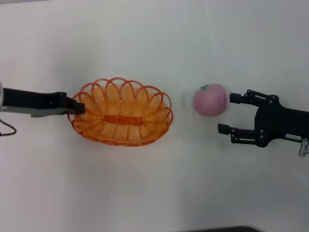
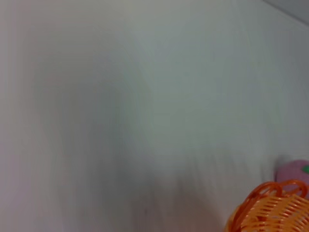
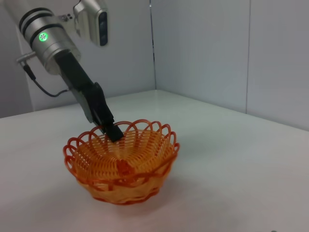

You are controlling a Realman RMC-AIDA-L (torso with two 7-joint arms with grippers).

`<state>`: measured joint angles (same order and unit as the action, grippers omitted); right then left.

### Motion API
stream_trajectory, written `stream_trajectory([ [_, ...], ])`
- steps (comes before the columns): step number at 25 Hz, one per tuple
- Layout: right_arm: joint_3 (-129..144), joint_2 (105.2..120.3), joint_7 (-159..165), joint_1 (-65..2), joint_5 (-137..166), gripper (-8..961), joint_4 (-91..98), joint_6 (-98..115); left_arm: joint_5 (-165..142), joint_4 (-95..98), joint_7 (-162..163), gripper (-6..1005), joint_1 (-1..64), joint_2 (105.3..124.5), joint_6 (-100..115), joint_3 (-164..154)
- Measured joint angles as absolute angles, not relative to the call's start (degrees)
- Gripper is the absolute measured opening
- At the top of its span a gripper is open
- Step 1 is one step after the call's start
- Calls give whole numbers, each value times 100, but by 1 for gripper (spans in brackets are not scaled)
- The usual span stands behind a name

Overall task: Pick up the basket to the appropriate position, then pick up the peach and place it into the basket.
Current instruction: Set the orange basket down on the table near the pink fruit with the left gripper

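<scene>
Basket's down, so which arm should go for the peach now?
Right. The right gripper is open beside the round pink peach, jaws facing it. The left gripper is across the orange looped-wire basket, shut on its rim.

Glossy looped plastic-wire basket (image 1: 120,118), matt soft-looking peach (image 1: 210,99), smooth matt white table (image 1: 154,193)

White table (image 1: 145,193) seen carrying two things. Orange basket (image 1: 120,112) rested on table left of centre, upright, scalloped rim up, seen also from right wrist view (image 3: 123,162) and partly from left wrist view (image 2: 270,210). Pink peach (image 1: 210,99) set on table at 3 o'clock from basket, slightly toward 2, near but apart, green leaf mark up; edge of it glimpsed behind basket rim in left wrist view (image 2: 292,170). Faint shadows cast under both.
</scene>
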<state>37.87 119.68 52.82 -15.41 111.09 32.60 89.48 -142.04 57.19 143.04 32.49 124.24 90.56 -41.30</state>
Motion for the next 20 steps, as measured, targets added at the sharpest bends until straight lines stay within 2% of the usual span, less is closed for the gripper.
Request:
stream_trajectory([
  [10,3778,11971,5282,-1591,11091,884,3251,8947,-13787,5533,14310,62,2770,12446,8683,-4350],
  [20,3779,11971,5322,-1614,11075,882,3252,8951,-13520,5468,14371,63,2592,12446,8538,-4367],
])
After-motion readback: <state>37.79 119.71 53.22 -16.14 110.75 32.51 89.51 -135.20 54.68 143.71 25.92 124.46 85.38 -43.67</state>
